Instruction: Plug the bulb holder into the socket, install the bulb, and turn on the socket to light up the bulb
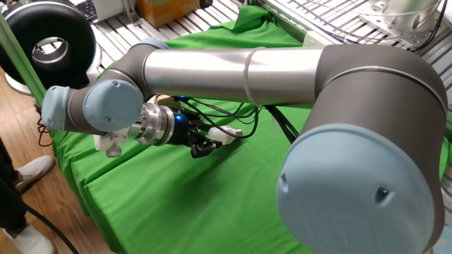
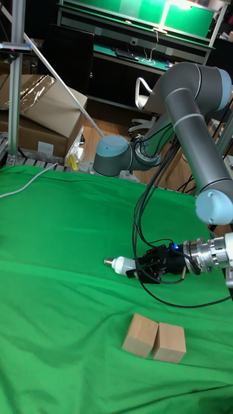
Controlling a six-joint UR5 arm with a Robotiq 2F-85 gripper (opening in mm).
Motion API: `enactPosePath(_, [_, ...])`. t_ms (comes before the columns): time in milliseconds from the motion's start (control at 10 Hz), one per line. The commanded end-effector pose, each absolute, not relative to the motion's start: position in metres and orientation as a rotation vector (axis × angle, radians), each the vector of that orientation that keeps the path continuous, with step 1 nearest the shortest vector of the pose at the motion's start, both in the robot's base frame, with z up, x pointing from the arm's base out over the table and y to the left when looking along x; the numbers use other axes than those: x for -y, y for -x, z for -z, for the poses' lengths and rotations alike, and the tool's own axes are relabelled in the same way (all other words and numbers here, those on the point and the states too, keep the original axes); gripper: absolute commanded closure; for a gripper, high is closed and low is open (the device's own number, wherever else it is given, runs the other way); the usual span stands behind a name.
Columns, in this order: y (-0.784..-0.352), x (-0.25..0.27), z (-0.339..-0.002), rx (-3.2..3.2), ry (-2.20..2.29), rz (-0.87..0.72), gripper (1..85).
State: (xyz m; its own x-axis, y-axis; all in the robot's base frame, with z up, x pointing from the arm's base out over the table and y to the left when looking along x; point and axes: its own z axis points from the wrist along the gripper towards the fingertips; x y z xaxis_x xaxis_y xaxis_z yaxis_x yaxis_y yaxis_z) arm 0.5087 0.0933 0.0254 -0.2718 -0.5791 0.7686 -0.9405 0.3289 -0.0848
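Item: small white bulb (image 2: pixel 124 264) with a silver metal screw base, lying horizontal just above the green cloth (image 2: pixel 58 310), screw base pointing to 9 o'clock in the tall fixed view. Its domed end is hidden between the fingers of the black two-finger gripper (image 2: pixel 144 266), which is clenched around the white body. In the fixed view the same bulb (image 1: pixel 227 133) shows as a white cylinder projecting toward 3 o'clock from the gripper (image 1: pixel 209 140).

Holder: the gripper sits at 3 o'clock of the bulb in the tall fixed view, with a small blue light on its housing, joined to a ribbed silver metal wrist (image 2: pixel 199 253). Black cables (image 2: pixel 144 194) loop from the gripper up toward 12 o'clock along the grey and pale-blue robot arm (image 2: pixel 188 110).

Nearby: two plain light wooden blocks (image 2: pixel 155 339), side by side and touching, rest on the cloth at 5 o'clock of the bulb, apart from it.

Surround: a white cable (image 2: pixel 26 185) crosses the cloth edge at 10 o'clock, well apart from the bulb. Brown cardboard boxes (image 2: pixel 45 116) stand beyond the table at 11 o'clock. In the fixed view, a black round ring-shaped unit (image 1: pixel 48 44) stands at 10 o'clock off the table.
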Motion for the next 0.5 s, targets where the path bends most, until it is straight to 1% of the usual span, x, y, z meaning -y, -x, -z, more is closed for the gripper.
enactPosePath(0, [-0.511, -0.097, -0.029, 1.976, -1.348, -0.713, 84.7])
enactPosePath(200, [-0.507, -0.102, -0.050, 1.994, -1.371, -0.660, 84.7])
enactPosePath(400, [-0.499, -0.107, -0.088, 2.049, -1.376, -0.656, 84.7])
